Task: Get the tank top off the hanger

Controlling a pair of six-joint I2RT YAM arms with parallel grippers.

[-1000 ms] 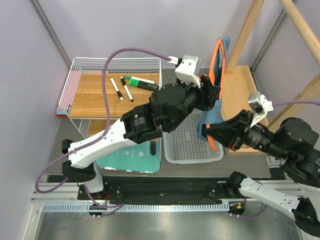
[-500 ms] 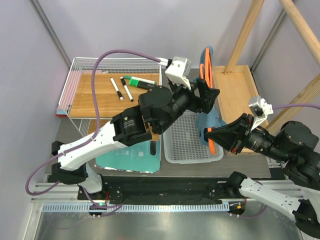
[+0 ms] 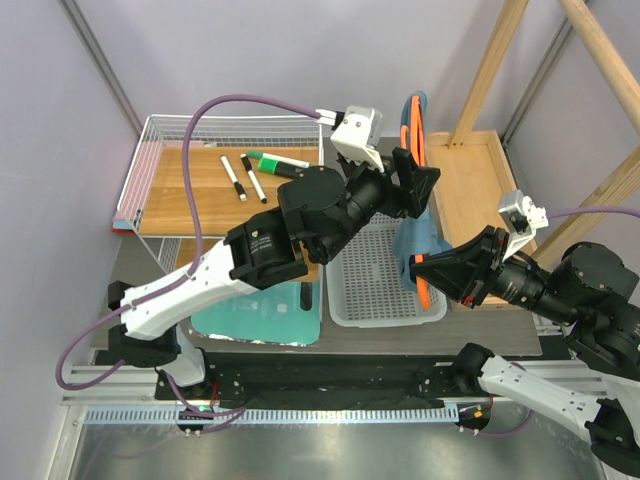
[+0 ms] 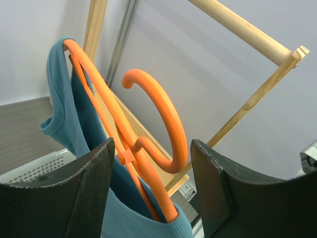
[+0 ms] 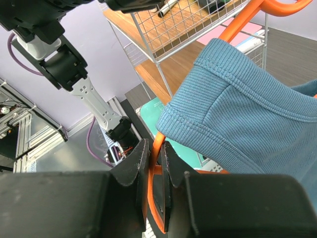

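The orange hanger [image 3: 412, 128] stands almost on edge over the white basket, hook uppermost. The teal tank top [image 3: 420, 240] hangs on it. My right gripper [image 3: 425, 272] is shut on the hanger's lower bar [image 5: 159, 139], with the tank top's shoulder strap just above its fingers. My left gripper [image 3: 415, 185] is open. In its wrist view the jaws [image 4: 151, 148] stand on either side of the hanger's neck and hook [image 4: 168, 111] without touching. The tank top's strap and neckline [image 4: 138, 223] lie between them.
A white perforated basket [image 3: 385, 300] lies below the hanger. A mint-green mat [image 3: 260, 315] lies to its left. A wire rack [image 3: 200, 180] holds several markers at back left. A wooden tray [image 3: 475, 180] and wooden posts [image 3: 490, 60] stand at the right.
The hanger's top and my left gripper have shifted left over the second. The right gripper has barely moved, still holding the hanger. Little has changed in the last half second.
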